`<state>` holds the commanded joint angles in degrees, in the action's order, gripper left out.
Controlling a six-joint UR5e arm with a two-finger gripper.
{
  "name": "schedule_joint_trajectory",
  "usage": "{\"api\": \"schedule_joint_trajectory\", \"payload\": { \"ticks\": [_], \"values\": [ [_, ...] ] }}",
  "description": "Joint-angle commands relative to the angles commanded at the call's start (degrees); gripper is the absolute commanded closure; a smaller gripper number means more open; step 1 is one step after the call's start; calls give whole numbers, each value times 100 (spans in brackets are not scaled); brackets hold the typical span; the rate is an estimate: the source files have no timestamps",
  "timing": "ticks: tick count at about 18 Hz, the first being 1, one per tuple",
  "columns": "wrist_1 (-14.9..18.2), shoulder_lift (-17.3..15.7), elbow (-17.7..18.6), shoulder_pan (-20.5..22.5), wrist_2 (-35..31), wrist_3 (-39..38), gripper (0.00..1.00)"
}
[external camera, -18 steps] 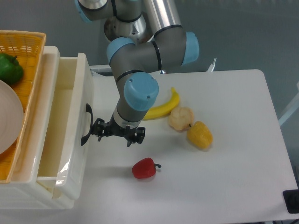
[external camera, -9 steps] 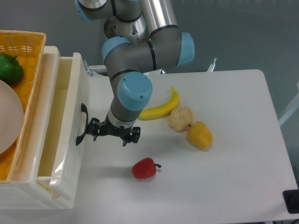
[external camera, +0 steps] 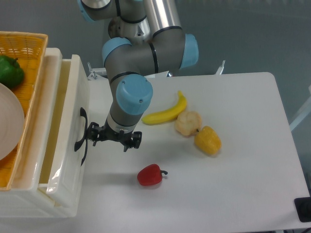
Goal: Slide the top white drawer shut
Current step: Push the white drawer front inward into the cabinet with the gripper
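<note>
The top white drawer point(external camera: 68, 97) stands partly pulled out from the cabinet at the left, its pale inside showing as a narrow strip. Its flat front panel carries a black curved handle point(external camera: 79, 138). My gripper point(external camera: 113, 138) points down just to the right of that panel, its jaws spread and empty. The left fingertip point(external camera: 91, 134) is right at the handle and front panel.
A yellow woven basket point(external camera: 29, 43) on the cabinet holds a green pepper point(external camera: 10, 70) and a white plate point(external camera: 9, 121). On the table lie a banana point(external camera: 165, 112), a pale peeled fruit point(external camera: 188, 122), a yellow pepper point(external camera: 208, 140) and a red pepper point(external camera: 149, 175).
The gripper has moved left, and the drawer front has slid left with it, so the opening is narrower than before.
</note>
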<state>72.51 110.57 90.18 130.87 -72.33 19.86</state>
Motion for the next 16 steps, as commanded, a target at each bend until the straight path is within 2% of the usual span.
{"api": "schedule_joint_trajectory", "payload": {
  "ticks": [16],
  "values": [
    [-123, 26, -9, -141, 18, -176, 0]
  ]
}}
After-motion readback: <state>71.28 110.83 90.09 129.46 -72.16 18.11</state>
